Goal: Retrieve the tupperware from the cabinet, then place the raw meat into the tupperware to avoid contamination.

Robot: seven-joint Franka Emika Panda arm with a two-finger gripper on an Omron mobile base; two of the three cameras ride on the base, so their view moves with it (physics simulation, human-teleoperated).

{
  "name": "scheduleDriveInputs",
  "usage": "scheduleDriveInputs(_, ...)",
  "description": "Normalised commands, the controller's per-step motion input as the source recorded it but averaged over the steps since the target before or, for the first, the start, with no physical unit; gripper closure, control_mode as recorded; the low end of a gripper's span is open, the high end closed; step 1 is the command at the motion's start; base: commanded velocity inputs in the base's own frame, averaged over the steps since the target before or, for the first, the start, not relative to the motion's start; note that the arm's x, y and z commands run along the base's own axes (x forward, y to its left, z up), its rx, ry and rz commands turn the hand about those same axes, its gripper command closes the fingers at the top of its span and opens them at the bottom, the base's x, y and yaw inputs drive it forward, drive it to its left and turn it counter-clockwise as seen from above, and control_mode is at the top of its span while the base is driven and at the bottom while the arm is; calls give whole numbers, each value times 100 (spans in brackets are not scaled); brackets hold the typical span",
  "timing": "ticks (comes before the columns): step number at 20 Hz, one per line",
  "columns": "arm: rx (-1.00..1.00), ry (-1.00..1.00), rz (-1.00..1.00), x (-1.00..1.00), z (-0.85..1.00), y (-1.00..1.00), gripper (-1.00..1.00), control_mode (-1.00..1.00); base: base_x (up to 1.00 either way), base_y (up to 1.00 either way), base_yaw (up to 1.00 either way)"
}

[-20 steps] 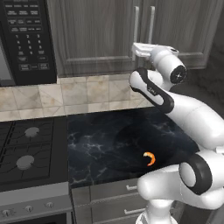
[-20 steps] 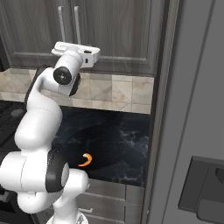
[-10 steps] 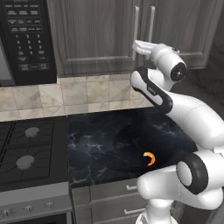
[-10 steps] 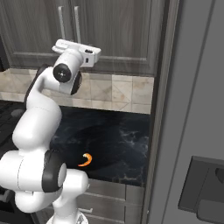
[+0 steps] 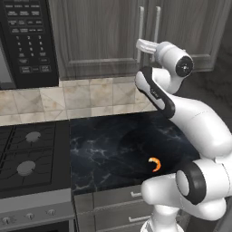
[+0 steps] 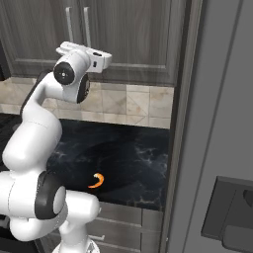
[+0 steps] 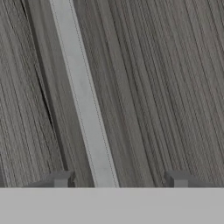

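At cabinet (image 5: 99, 36): doors were shut, so the tupperware was presumably inside, unseen.
Gripper (image 7: 118, 180): raised to the cabinet's silver handle (image 7: 83, 100), fingers apart astride it without touching, seemingly to pull the door open.
Meat (image 5: 155, 163): lay on the dark counter (image 5: 104, 149) well below the cabinet, waiting.

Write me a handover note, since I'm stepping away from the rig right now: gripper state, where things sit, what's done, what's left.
Gripper: open, jaws either side of the long silver bar handle of the grey-brown wood-grain wall cabinet, not yet clamped on it.
Raw meat: small orange crescent piece, lying on the black marbled counter, untouched.
Done: arm raised to the cabinet door handle.
Left: grip the handle, open the door, take out the tupperware, set it down, put the meat in it.
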Motion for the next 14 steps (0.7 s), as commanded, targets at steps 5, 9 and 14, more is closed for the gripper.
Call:
scheduleDriveInputs(5, 0, 0, 0, 11, 0, 0, 100, -100, 0, 0, 0)
scheduleDriveInputs(9, 0, 0, 1, 8, 0, 0, 100, -100, 0, 0, 0)
scheduleDriveInputs(14, 0, 0, 5, 19, -2, -4, 100, -100, 0, 0, 0)
